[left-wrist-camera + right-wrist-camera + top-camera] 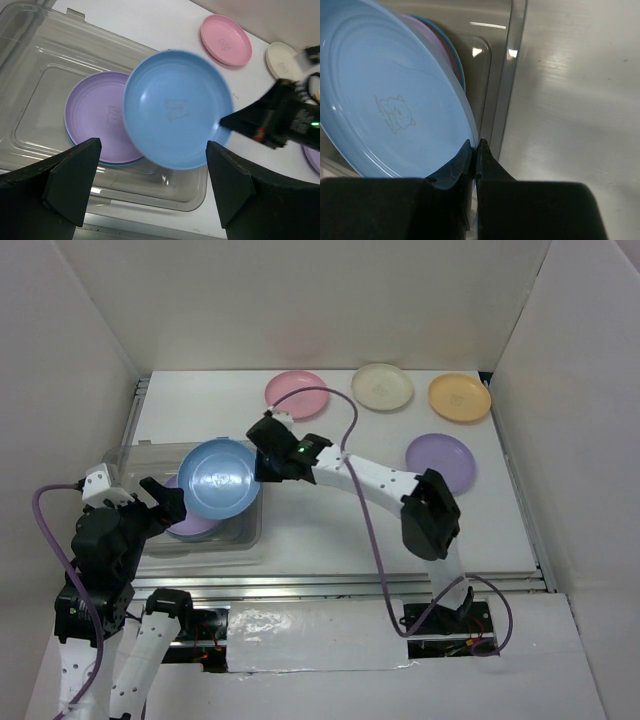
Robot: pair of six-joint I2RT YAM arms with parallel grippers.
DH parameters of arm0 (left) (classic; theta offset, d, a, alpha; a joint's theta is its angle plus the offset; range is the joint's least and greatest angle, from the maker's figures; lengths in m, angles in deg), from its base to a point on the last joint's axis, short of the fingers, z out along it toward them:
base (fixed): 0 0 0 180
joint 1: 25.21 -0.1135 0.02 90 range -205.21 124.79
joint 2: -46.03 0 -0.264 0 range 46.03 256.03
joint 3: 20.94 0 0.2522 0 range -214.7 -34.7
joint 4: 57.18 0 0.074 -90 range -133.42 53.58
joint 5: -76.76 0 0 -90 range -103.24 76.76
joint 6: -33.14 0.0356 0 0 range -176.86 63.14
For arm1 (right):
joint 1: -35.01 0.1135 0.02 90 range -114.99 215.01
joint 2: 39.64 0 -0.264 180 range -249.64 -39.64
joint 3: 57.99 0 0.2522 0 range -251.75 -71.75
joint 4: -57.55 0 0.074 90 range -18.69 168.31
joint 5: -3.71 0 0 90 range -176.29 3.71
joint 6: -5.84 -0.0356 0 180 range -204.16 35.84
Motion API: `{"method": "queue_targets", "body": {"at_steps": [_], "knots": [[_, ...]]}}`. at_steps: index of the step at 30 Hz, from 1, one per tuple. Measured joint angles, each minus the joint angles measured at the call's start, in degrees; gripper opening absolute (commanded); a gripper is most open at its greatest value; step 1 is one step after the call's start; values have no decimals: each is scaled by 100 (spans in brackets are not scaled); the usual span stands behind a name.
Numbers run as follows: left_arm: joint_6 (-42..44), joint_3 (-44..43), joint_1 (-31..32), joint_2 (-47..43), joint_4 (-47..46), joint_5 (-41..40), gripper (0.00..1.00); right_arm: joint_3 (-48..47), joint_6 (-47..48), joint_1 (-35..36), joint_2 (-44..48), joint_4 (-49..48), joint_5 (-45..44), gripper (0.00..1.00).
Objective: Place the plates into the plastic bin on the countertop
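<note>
My right gripper is shut on the rim of the blue plate and holds it tilted above the clear plastic bin. The pinch shows in the right wrist view, with the blue plate at its left. A purple plate lies in the bin on top of another plate whose teal edge shows. My left gripper is open and empty over the bin's near side. On the countertop lie a pink plate, a cream plate, an orange plate and a second purple plate. The strawberry plate is not in view.
White wall panels stand on the left, back and right. A metal rail runs along the near edge. My left arm sits at the bin's near left corner. A purple cable arcs over the right arm.
</note>
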Motion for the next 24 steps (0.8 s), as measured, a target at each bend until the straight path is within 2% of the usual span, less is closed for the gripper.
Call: {"method": "queue_targets", "body": {"at_steps": [5, 11, 15, 16, 17, 18, 19, 20, 22, 23, 24], "knots": [[0, 0, -7, -2, -15, 17, 99, -542, -4, 138, -942, 31, 474, 0], [2, 4, -7, -61, -59, 118, 99, -1314, -70, 179, -1493, 33, 732, 0], [2, 4, -7, -66, -94, 157, 99, -2035, -157, 179, -1867, 0, 841, 5], [4, 4, -7, -68, -94, 160, 99, -2157, -181, 179, -1950, -39, 868, 11], [4, 4, -7, -68, -94, 162, 99, -2214, -201, 179, -2006, -66, 901, 24], [4, 4, -7, -68, -94, 164, 99, -2218, -243, 179, -2028, -79, 925, 29], [4, 4, -7, -68, -94, 166, 99, -2216, -269, 179, -2044, -72, 957, 39], [4, 4, -7, -68, -96, 164, 99, -2208, -291, 179, -2048, -76, 990, 55], [4, 4, -7, -68, -96, 166, 99, -2199, -319, 188, -2048, -92, 1008, 61], [4, 4, -7, -68, -96, 166, 99, -2188, -306, 195, -2039, -120, 997, 74], [4, 4, -7, -68, -96, 166, 99, -2135, -321, 205, -2011, -160, 975, 80]]}}
